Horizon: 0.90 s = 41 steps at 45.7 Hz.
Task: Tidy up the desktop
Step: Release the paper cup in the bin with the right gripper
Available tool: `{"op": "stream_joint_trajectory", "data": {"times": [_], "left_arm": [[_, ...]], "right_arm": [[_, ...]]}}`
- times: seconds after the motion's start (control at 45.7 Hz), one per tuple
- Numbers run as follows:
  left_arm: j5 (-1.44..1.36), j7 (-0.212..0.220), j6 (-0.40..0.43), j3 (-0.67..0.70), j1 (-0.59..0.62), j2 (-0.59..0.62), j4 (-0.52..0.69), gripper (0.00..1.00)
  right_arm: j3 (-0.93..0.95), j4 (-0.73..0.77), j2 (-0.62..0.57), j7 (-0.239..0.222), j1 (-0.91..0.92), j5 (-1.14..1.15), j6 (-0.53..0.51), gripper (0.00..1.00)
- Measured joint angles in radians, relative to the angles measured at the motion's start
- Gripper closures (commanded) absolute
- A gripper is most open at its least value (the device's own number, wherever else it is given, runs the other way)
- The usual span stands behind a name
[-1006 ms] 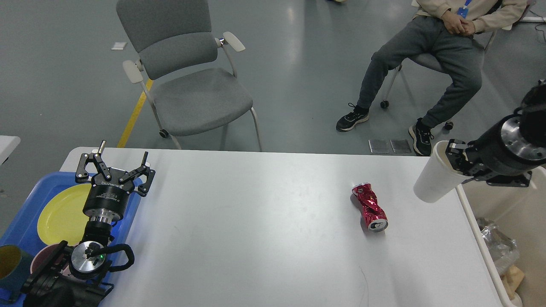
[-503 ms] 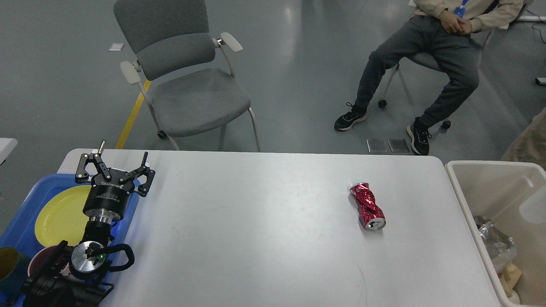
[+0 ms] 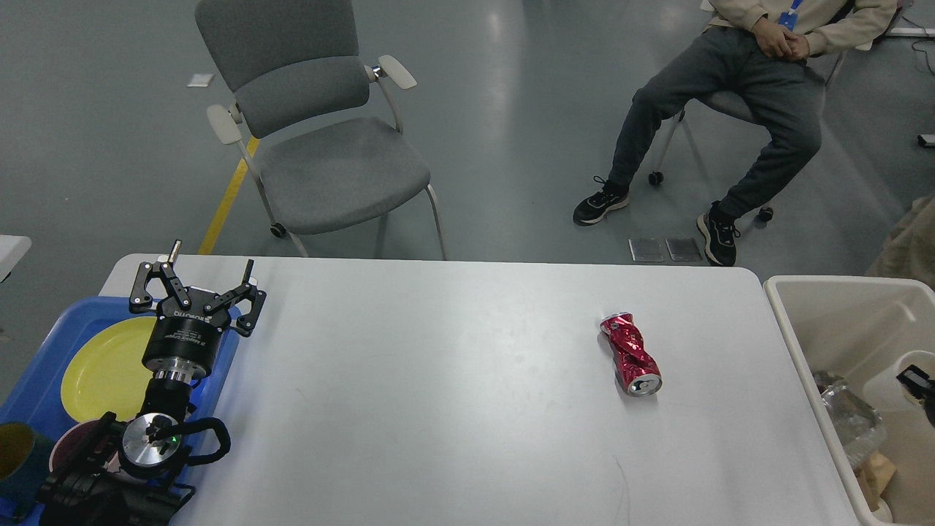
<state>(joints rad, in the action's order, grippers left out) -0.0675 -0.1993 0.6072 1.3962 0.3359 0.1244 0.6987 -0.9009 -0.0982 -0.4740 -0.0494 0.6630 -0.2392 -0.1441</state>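
Observation:
The white desktop fills the lower middle of the head view. A crushed red can lies on its right part. My left gripper is open and empty, fingers pointing away, above the desktop's left end by the blue tray. Only a small black piece of my right gripper shows at the right edge, inside the cream bin, next to a white rounded shape that may be a paper cup. I cannot tell whether its fingers are open or shut.
The tray holds a yellow plate, a pinkish bowl and a dark cup. The bin holds crumpled wrapping. A grey chair stands behind the table, and a seated person is at the back right.
One second ago my right gripper held a white paper cup above the desktop's right edge. It swung right out of view and now shows low inside the bin. The left arm has not moved.

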Motion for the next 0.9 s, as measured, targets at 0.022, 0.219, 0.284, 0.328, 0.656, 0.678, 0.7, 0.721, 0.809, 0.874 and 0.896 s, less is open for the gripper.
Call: {"op": "stream_joint_trajectory", "data": {"times": [0.022, 0.219, 0.284, 0.328, 0.656, 0.678, 0.7, 0.721, 0.809, 0.874, 0.896], "left_arm": [[0.000, 0.000, 0.000, 0.000, 0.000, 0.000, 0.000, 0.04], [0.000, 0.000, 0.000, 0.000, 0.000, 0.000, 0.000, 0.04], [0.000, 0.000, 0.000, 0.000, 0.000, 0.000, 0.000, 0.04], [0.000, 0.000, 0.000, 0.000, 0.000, 0.000, 0.000, 0.04], [0.000, 0.000, 0.000, 0.000, 0.000, 0.000, 0.000, 0.04], [0.000, 0.000, 0.000, 0.000, 0.000, 0.000, 0.000, 0.04], [0.000, 0.000, 0.000, 0.000, 0.000, 0.000, 0.000, 0.04], [0.000, 0.000, 0.000, 0.000, 0.000, 0.000, 0.000, 0.04], [0.000, 0.000, 0.000, 0.000, 0.000, 0.000, 0.000, 0.04], [0.000, 0.000, 0.000, 0.000, 0.000, 0.000, 0.001, 0.04], [0.000, 0.000, 0.000, 0.000, 0.000, 0.000, 0.001, 0.04]], "right_arm": [[0.003, 0.020, 0.014, 0.000, -0.024, 0.000, 0.015, 1.00], [0.008, 0.062, 0.058, -0.003, -0.112, -0.004, 0.111, 1.00], [0.008, 0.064, 0.065, -0.004, -0.131, -0.007, 0.120, 1.00], [0.009, 0.067, 0.066, -0.005, -0.138, -0.009, 0.124, 1.00], [0.021, 0.068, 0.082, -0.002, -0.163, -0.011, 0.260, 0.00], [0.021, 0.067, 0.084, -0.002, -0.169, -0.011, 0.272, 0.00], [0.021, 0.066, 0.086, -0.002, -0.175, -0.011, 0.283, 0.00], [0.021, 0.065, 0.087, -0.001, -0.179, -0.011, 0.290, 0.00], [0.020, 0.065, 0.087, 0.000, -0.188, -0.011, 0.305, 0.00], [0.020, 0.061, 0.084, 0.000, -0.189, -0.011, 0.307, 0.00], [0.019, 0.060, 0.083, 0.000, -0.189, -0.011, 0.307, 0.00]]}}
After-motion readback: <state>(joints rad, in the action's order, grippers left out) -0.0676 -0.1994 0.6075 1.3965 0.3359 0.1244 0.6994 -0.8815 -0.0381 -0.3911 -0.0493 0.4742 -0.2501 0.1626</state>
